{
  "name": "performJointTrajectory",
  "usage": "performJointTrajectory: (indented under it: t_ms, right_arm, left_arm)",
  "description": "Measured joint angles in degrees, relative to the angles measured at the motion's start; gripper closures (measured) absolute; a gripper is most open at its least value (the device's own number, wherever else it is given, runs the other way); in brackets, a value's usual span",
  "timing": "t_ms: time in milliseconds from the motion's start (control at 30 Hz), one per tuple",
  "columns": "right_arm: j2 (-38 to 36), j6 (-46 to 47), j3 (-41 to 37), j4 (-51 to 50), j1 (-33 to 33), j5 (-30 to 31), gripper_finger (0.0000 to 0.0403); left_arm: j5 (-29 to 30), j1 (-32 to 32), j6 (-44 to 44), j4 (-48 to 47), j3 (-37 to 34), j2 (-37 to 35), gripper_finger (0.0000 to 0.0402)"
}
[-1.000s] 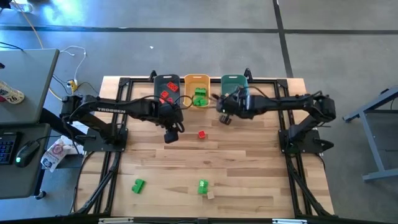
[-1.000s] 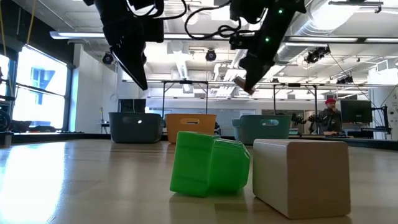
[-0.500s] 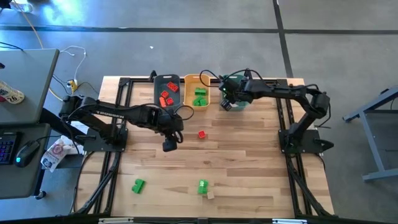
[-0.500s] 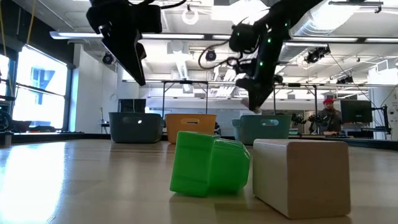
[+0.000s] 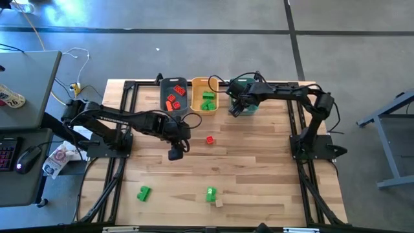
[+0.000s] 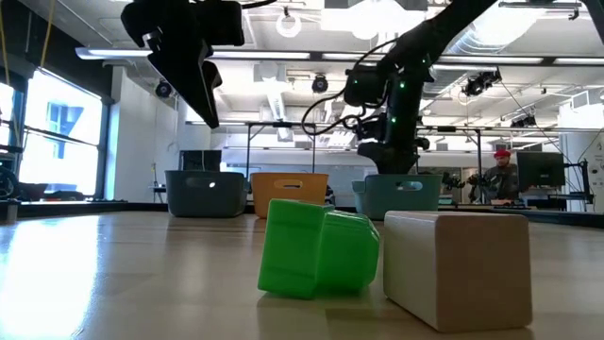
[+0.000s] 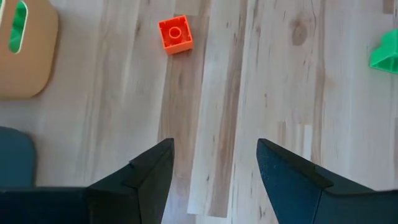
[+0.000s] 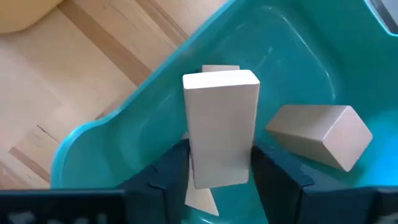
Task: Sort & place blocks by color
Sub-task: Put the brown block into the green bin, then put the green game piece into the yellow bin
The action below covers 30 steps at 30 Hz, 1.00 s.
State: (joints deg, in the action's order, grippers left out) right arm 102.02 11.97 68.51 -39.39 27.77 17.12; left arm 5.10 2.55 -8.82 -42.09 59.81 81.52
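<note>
My right gripper [image 5: 236,111] hangs over the near end of the teal bin [image 5: 246,89], opening to let go of a tan block [image 8: 221,146]. Another tan block [image 8: 320,137] lies inside that bin. My left gripper [image 5: 174,154] hovers open above bare table, left of a lone red-orange block [image 5: 209,140], which also shows in its wrist view [image 7: 175,33]. Red-orange blocks [image 5: 173,100] lie in the blue-grey bin and green blocks [image 5: 207,100] in the orange-yellow bin. Two green blocks [image 5: 143,192] [image 5: 211,193] and a tan block [image 5: 219,202] rest near the table's near edge. My right gripper is releasing the tan block from between its two fingers [image 8: 176,171], which sit on its two opposite long sides [image 8: 194,168]. The fingers come from above, pointing down into the teal bin. The block is lifted clear, standing lengthwise out of the fingers above the bin's floor.
The three bins stand in a row at the far edge: blue-grey [image 6: 206,194], orange-yellow [image 6: 288,194], teal [image 6: 401,194]. Close to the low camera sit a green block [image 6: 316,247] and a tan block [image 6: 453,264]. A person stands far off in the room [image 6: 500,175].
My right gripper has carried the tan block toward the far edge and down, from over the table to just above the teal bin. My left gripper has moved a little toward the near edge, staying open.
</note>
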Motion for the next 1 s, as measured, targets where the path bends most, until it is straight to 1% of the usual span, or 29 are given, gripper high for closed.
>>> performJointTrajectory:
  t_ms: [133,233,433,533,633,733,1000]
  right_arm:
    - [-0.1,-0.4,0.0,0.0,0.0,0.0,0.021]
    - [-0.1,-0.2,0.0,-0.2,0.0,0.0,0.0197]
    - [-0.6,1.4,0.0,-0.4,-0.4,-0.2,0.0194]
    - [-2.2,2.4,0.0,-0.6,-1.1,-0.4,0.0193]
    - [-4.3,3.3,0.0,-0.6,-2.2,-0.7,0.0193]
    - [-6.1,4.5,0.0,-0.7,-3.7,-0.7,0.0193]
    - [-8.8,8.3,0.0,-0.6,-10.3,-0.8,0.0192]
  left_arm:
    - [0.0,-0.1,2.2,0.0,0.0,0.0,0.0188]
    - [0.0,-0.6,4.3,0.0,0.0,0.0,0.0188]
    - [0.0,-3.2,6.8,-0.2,0.0,0.0,0.0188]
    - [0.0,-5.0,8.8,-1.3,0.0,0.0,0.0188]
    - [0.0,-6.8,9.0,-2.8,0.0,0.0,0.0188]
    - [0.0,-8.5,8.0,-4.7,0.0,0.0,0.0188]
    - [0.0,-15.1,-0.4,-7.2,0.0,0.0,0.0188]
